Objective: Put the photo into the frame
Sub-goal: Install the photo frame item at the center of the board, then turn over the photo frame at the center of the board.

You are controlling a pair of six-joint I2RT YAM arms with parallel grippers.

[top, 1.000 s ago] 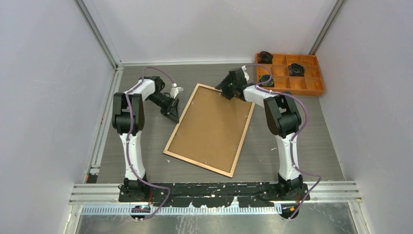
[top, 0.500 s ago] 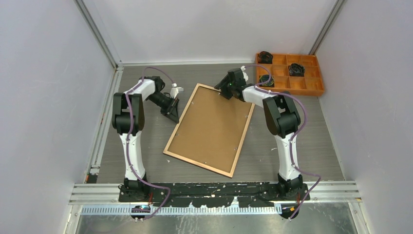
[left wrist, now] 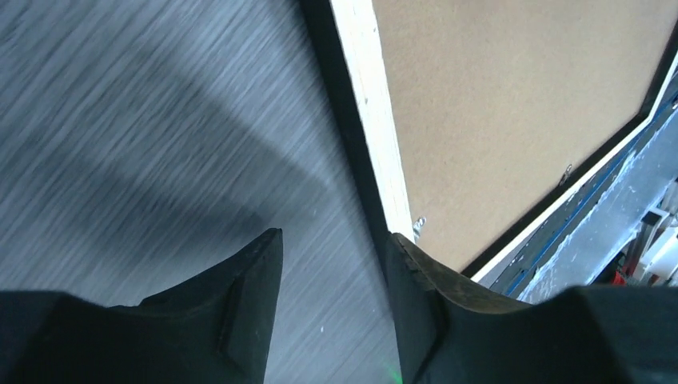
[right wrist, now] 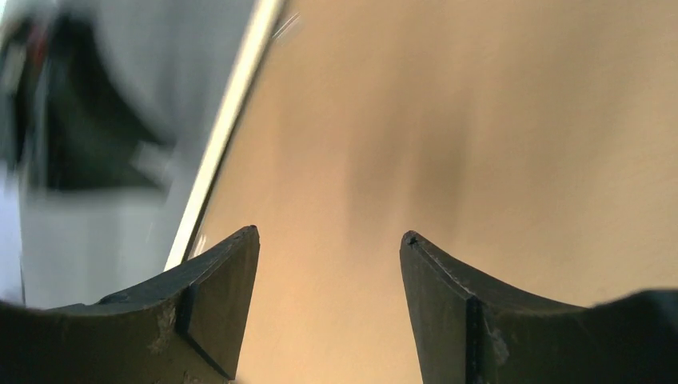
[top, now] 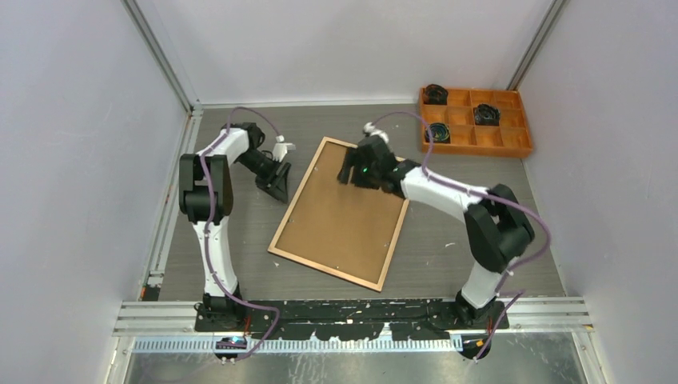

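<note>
The frame [top: 323, 269] lies flat on the desk [top: 240, 232], back side up, roughly midway between my two arms. Its light wood-coloured rim runs round the brown backing panel [top: 348, 212]. Its long axis runs near to far, skewed, so the far short end sits more to the right and the near short end more to the left. One far corner points toward the far wall, and the near right corner points toward my bases.

My left end effector [top: 276, 180] is released, jaws spread with nothing between them. It sits low at the left long side of the frame, toward the far end. In my left wrist view the pale rim [left wrist: 372, 104] runs down to the tip of one finger [left wrist: 424, 296], while the other finger [left wrist: 240, 312] is over bare desk. I cannot tell whether that fingertip touches the rim.

My right end effector [top: 349, 172] is also released and empty, jaws wide apart. It hangs over the far part of the backing panel, nearer the left long side. My right wrist view is smeared, showing brown panel [right wrist: 448, 120] under both fingers and the pale rim [right wrist: 232, 104] off to one side. Contact with the panel I cannot judge.

An orange tray [top: 480, 149] with small dark items in some compartments stands at the far right, well apart from the frame.
</note>
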